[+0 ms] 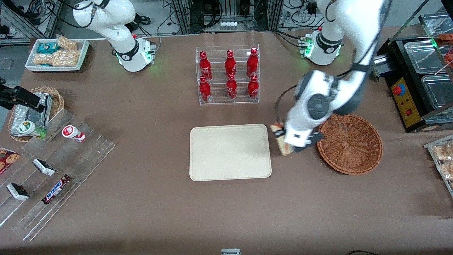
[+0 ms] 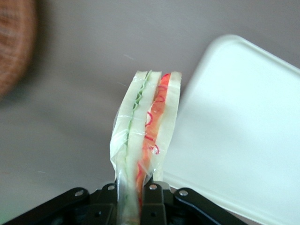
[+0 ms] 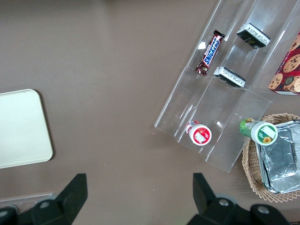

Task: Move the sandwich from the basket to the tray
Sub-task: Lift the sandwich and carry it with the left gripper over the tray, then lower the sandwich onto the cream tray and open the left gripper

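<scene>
1. Brown paper covers the worktop [image 1: 148,212], which carries the clear bottle rack [image 1: 228,75] and stepped clear shelves [image 1: 53,177] toward the parked arm's end.
2. The cream-beige tray [image 1: 230,152] lies flat and bare at the middle.
3. The reddish-brown wicker basket [image 1: 350,143] sits toward the working arm's end, nothing in it.
4. The gripper [image 1: 288,141] hangs between basket and tray, its jaws clamped on the sandwich [image 2: 145,126].
5. The sandwich is lifted off the worktop just beside the tray's edge; in the front view the arm hides most of it.
</scene>
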